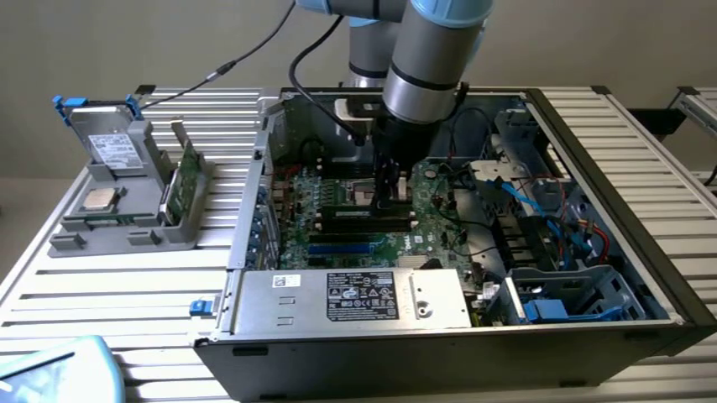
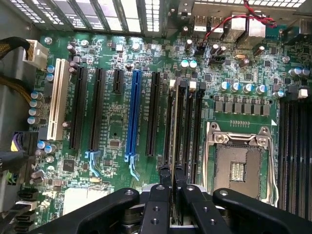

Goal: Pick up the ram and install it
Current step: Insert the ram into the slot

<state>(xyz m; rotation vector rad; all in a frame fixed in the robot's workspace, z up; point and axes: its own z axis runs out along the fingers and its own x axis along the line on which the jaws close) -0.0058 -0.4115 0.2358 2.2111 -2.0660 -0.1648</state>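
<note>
The open computer case holds a green motherboard facing up. Low over it, the gripper is pinched narrow on the ram. The ram is held edge-on along the black slots, beside the empty processor socket.

ram — thin, edge-on, upright in black slot

Angled steeply down from far side via grey-and-blue arm, wrist section near vertical. Pointing black gripper straight down, low near scene centre. Pinching thin ram edge-on between two narrow fingers, jaws almost together, side linkages folded inward.
</note>
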